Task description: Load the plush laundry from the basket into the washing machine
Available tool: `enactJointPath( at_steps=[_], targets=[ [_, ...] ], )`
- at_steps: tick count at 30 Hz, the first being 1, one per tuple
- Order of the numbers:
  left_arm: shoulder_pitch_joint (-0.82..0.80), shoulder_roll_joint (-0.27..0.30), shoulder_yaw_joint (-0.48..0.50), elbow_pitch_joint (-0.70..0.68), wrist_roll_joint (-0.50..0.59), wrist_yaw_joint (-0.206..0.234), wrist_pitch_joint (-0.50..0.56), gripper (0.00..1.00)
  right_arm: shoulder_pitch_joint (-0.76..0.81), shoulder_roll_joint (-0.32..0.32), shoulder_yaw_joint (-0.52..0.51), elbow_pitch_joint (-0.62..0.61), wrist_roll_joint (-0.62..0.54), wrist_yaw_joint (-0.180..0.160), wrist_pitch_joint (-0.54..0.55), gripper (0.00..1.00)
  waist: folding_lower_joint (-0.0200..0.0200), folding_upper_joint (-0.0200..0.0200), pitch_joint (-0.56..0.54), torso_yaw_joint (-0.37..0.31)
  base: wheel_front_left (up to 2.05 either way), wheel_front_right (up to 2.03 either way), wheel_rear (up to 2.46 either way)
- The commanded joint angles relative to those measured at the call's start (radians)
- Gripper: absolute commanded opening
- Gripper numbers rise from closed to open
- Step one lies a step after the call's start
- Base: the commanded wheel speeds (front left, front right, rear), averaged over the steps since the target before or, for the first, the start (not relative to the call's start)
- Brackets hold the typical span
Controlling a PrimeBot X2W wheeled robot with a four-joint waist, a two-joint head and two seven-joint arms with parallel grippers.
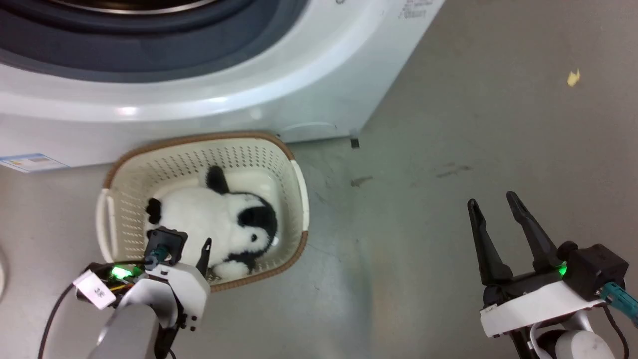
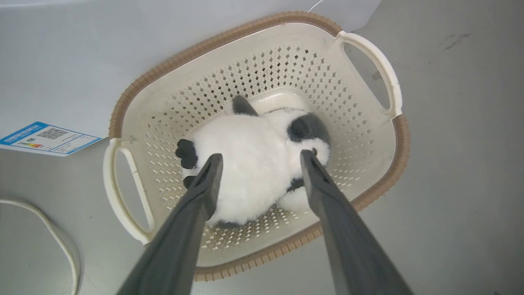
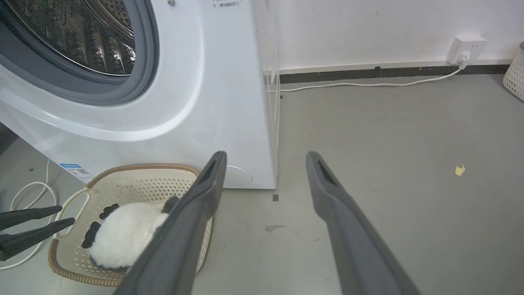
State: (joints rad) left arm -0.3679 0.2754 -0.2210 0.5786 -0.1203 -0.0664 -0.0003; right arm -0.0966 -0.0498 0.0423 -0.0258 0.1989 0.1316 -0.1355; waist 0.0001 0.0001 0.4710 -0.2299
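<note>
- Plush laundry (image 1: 219, 219), a panda toy, lies inside the basket (image 1: 199, 142) on the floor (image 1: 448, 124) before the washing machine (image 1: 309, 75).
- Left claw (image 2: 260, 155) hangs spread wide over it; right claw (image 1: 491, 198) is released, well apart.
- Risk: a shallow pinch may slip off the fur, or snag the basket wall.
- Unclear: whether the fingertips (image 2: 213, 164) touch the toy; the drum (image 3: 82, 37) is cut off.

Plush laundry (image 1: 209, 219): white fur, black ears and limbs. Basket (image 1: 174, 162): cream, diamond-perforated walls, brown woven-look rim (image 2: 163, 69), white handles (image 2: 385, 69). Washing machine (image 1: 309, 75): white, grey seal (image 3: 102, 92), perforated steel drum (image 3: 61, 37), blue-white sticker (image 1: 30, 162). Floor (image 1: 473, 149): grey, 1 yellow scrap (image 1: 573, 78) far right.
</note>
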Motion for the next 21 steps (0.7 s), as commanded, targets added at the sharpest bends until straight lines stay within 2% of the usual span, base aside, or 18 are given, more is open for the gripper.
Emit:
enactJointPath(
  at_steps=[1,21],
  targets=[
    [-0.033,0.018,-0.013,0.025,-0.011,-0.008,-0.001,1.0,-0.022,0.0,0.005,-0.009,0.013,-0.001,-0.011,1.0,-0.0001,-0.0001,0.031,-0.018,0.0,0.0,0.0],
    [-0.251,0.159,-0.105,0.242,-0.078,-0.022,0.044,1.0,-0.068,0.0,0.03,-0.02,0.089,-0.001,-0.053,1.0,-0.0001,-0.0001,0.223,-0.096,0.0,0.0,0.0]
  ],
)
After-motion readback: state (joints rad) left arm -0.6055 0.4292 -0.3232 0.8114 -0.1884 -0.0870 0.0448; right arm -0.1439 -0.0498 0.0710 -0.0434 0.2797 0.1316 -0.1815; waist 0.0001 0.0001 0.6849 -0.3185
